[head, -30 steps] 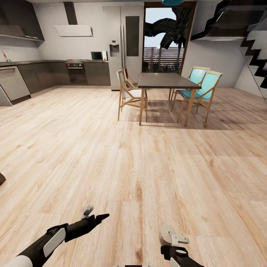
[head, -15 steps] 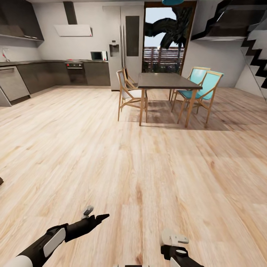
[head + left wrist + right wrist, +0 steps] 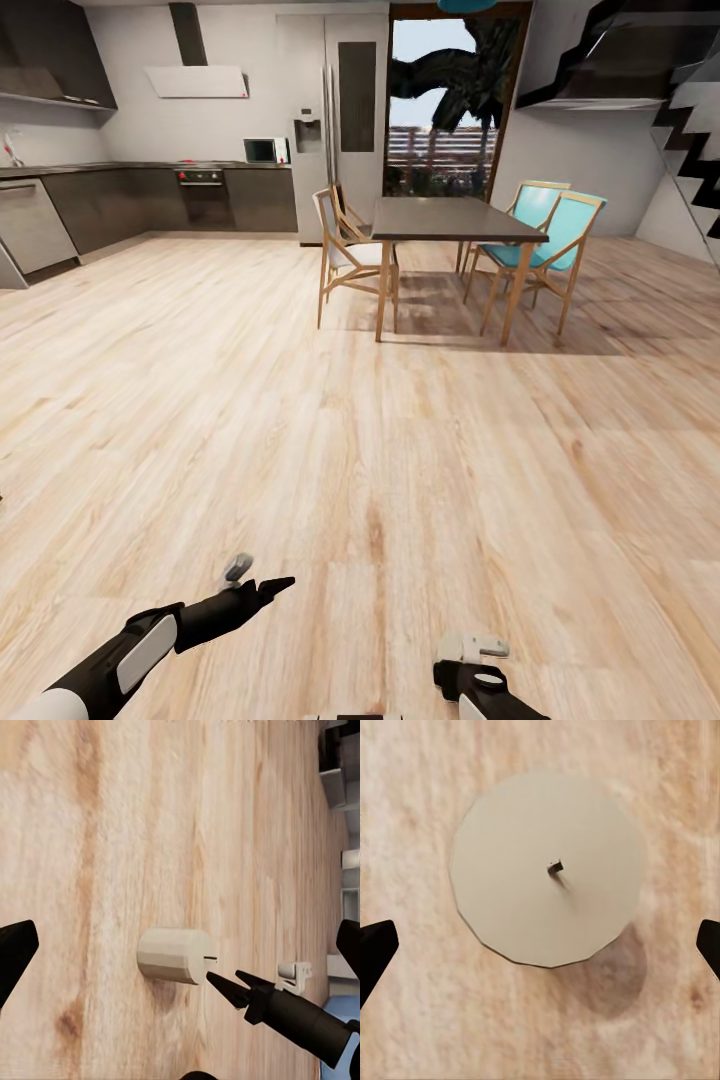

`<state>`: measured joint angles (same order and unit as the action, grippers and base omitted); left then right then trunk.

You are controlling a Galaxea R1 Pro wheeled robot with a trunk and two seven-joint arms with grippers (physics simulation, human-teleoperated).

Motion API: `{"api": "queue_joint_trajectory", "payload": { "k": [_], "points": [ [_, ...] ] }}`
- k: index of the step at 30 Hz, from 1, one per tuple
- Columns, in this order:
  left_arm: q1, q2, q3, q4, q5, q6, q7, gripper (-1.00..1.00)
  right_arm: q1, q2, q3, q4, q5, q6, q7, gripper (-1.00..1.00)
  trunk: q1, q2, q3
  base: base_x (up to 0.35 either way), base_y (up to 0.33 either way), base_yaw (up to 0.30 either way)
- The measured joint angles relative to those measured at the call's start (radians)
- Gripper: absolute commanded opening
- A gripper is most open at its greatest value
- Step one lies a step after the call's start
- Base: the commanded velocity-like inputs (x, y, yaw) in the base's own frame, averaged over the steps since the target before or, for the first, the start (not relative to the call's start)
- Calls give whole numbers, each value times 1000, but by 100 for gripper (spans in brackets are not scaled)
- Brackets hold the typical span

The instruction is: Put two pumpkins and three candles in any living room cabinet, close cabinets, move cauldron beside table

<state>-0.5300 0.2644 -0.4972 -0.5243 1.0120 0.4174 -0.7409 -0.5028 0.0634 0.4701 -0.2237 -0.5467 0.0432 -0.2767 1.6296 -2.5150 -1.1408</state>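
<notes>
A cream candle [image 3: 547, 870] with a short dark wick stands upright on the wooden floor. My right gripper [image 3: 540, 945] hangs straight above it, open, its black fingertips [image 3: 375, 949] wide apart on either side and not touching it. The left wrist view shows the same candle [image 3: 176, 956] with the right gripper's fingers [image 3: 232, 990] pointing at its top. In the head view the candle [image 3: 455, 645] peeks out beside the right gripper [image 3: 472, 668]. My left gripper [image 3: 262, 578] hovers open and empty over the floor to the left. The pumpkins, cabinet and cauldron are out of view.
A dark dining table [image 3: 450, 218] with wooden chairs [image 3: 345, 255] and teal chairs [image 3: 545, 235] stands ahead. Kitchen counters [image 3: 150, 195] and a fridge [image 3: 335, 120] line the back wall. A staircase [image 3: 690, 150] rises at the right. Wide wooden floor [image 3: 350, 420] lies between.
The head view has shifted slightly and a dark object at its left edge slid out of frame. The candle sits lower in the picture. The left arm is unchanged.
</notes>
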Motion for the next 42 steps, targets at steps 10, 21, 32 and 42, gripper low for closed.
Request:
{"api": "queue_joint_trajectory", "payload": {
  "k": [10, 21, 32, 42],
  "points": [
    [0, 0, 0, 0, -2, 0, 0, 100, 0, 0, 0, 0, 0, 0, 0, 100, 0, 0, 0, 98, 0, 0],
    [0, 0, -1, 0, -2, 0, 0, 100, 0, 0, 0, 0, 0, 0, 0, 100, 0, 0, 0, 134, 0, 0],
    [0, 2, 0, 0, 6, 0, -1, 100, 0, 0, 0, 0, 0, 0, 0, 100, 1, 0, -8, 12, 0, 0],
    [0, 2, 0, 0, 7, 0, -2, 100, 0, 0, 0, 0, 1, -1, 0, 100, 6, -3, -46, 0, 0, 0]
  ]
}}
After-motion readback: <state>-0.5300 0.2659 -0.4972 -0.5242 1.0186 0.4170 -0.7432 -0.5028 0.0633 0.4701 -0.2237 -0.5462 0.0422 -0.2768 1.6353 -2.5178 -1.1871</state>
